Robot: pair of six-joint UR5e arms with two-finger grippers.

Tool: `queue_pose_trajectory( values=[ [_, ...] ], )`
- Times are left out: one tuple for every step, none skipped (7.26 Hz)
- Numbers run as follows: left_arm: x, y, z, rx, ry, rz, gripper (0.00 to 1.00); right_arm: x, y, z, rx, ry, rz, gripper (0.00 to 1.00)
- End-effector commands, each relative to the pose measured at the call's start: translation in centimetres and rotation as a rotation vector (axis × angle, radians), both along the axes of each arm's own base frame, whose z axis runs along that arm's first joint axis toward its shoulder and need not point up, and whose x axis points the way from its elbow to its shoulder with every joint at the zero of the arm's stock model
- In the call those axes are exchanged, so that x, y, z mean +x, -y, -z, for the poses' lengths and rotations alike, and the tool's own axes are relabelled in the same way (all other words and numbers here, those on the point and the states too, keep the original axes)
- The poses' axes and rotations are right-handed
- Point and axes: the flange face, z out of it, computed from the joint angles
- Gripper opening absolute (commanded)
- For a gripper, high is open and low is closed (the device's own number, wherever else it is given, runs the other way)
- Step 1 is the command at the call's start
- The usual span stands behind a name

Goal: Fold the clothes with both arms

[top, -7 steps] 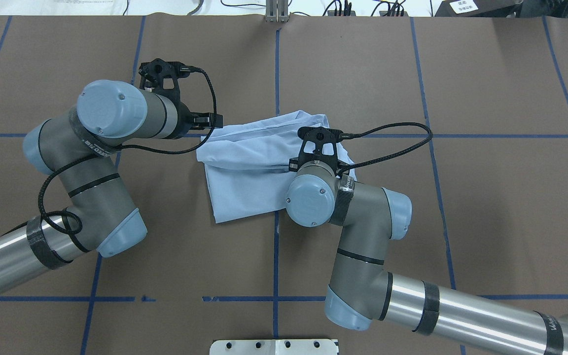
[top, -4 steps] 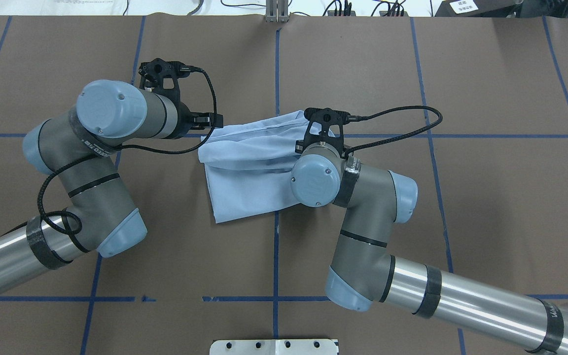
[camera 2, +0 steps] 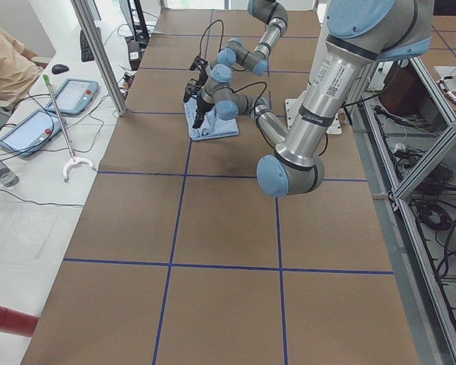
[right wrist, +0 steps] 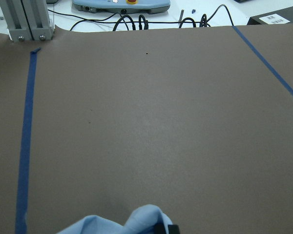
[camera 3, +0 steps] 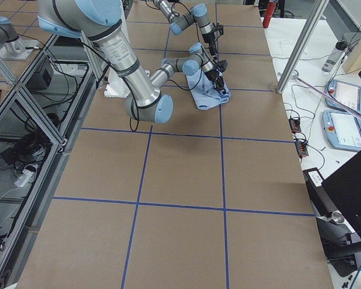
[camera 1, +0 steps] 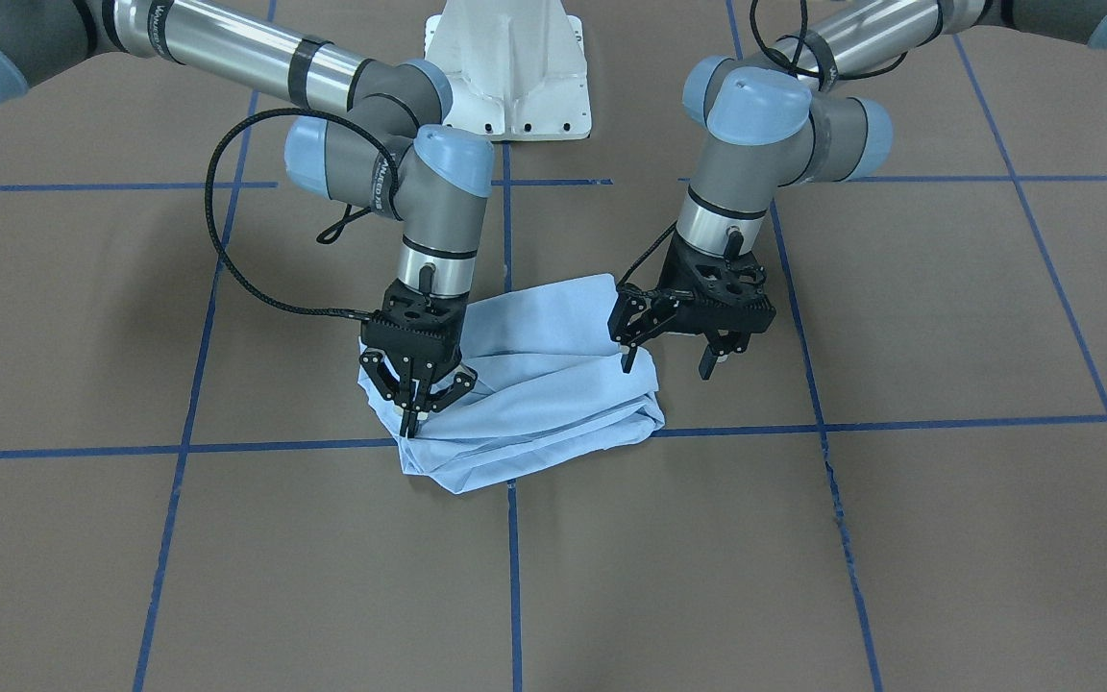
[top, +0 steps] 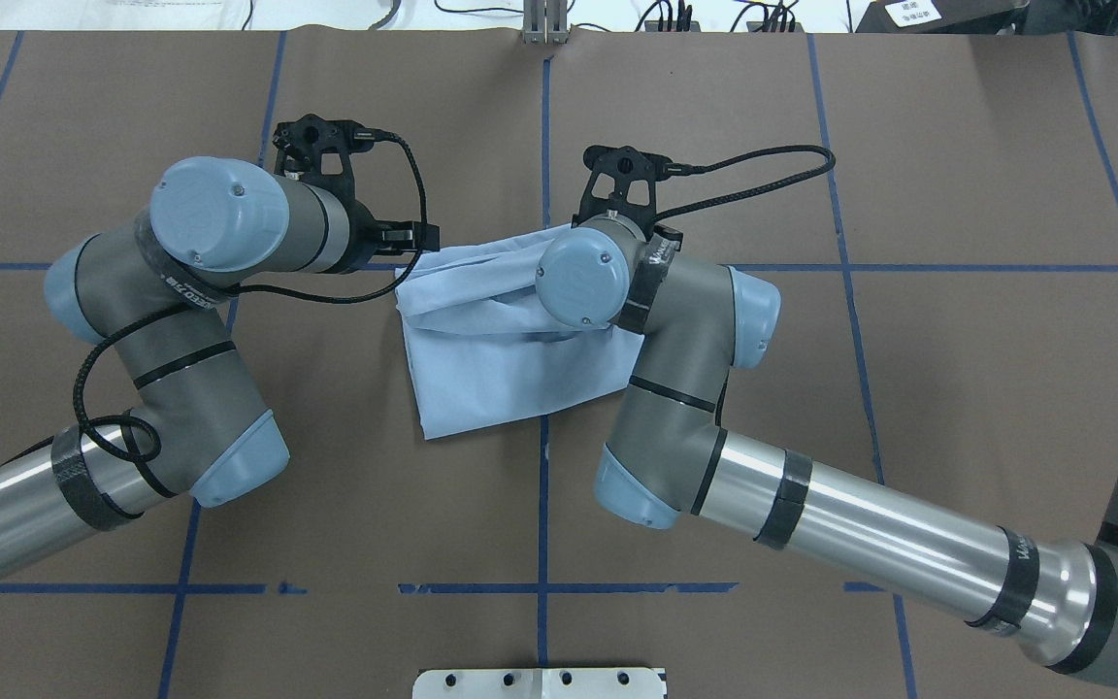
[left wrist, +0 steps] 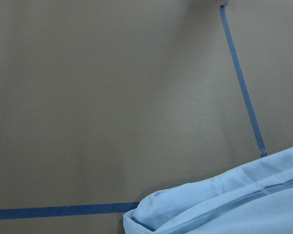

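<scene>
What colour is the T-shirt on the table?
The T-shirt is light blue, clearest in the front-facing view.

Overhead view: light blue T-shirt (top: 491, 359) folded into a rumpled bundle, lying near table centre, creases running along its far half. At its 1 o'clock edge the right gripper (camera 1: 412, 415) pinches the fabric. At its 10 o'clock corner the left gripper (camera 1: 667, 363) hangs with jaws spread.

From here the shirt (camera 1: 534, 384) reads as soft, matt cloth, creased. The surface (camera 1: 899, 538) looks like matt brown paper, its tape lines (camera 1: 899, 421) smooth. The left arm (camera 1: 784, 125) and right arm (camera 1: 227, 53) show shiny metal tubes, dull grey joints and smooth caps.
</scene>
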Motion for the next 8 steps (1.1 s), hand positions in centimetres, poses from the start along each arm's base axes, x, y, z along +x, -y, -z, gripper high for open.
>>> queue_pose_trajectory(
  values=[
    [0.1, -0.1, 0.0, 0.000, 0.001, -0.003, 1.00, -1.0, 2.0, 0.7, -0.013, -0.021, -0.014, 0.00],
    [0.1, -0.1, -0.1, -0.001, 0.002, -0.003, 1.00, -1.7, 3.0, 1.5, -0.019, -0.028, -0.019, 0.00],
    [0.1, -0.1, -0.1, -0.001, 0.002, -0.003, 1.00, -2.0, 3.4, 1.1, -0.012, -0.015, -0.022, 0.00],
    [0.1, -0.1, -0.1, 0.000, 0.001, -0.003, 1.00, -2.6, 4.4, -0.5, -0.005, -0.003, -0.029, 0.00],
    [0.1, -0.1, -0.1, -0.001, 0.002, -0.003, 1.00, -2.7, 4.7, -0.5, -0.005, -0.001, -0.031, 0.00],
    [0.1, -0.1, -0.1, -0.001, 0.002, -0.003, 1.00, -2.6, 4.9, -0.1, -0.001, 0.002, -0.030, 0.33],
    [0.1, -0.1, -0.1, 0.000, 0.001, -0.003, 1.00, -2.6, 5.0, 0.5, 0.010, -0.010, -0.010, 0.99],
    [0.4, -0.2, -0.3, -0.002, 0.005, -0.006, 1.00, -1.8, 6.1, 3.3, 0.012, 0.020, 0.019, 1.00]
  ],
)
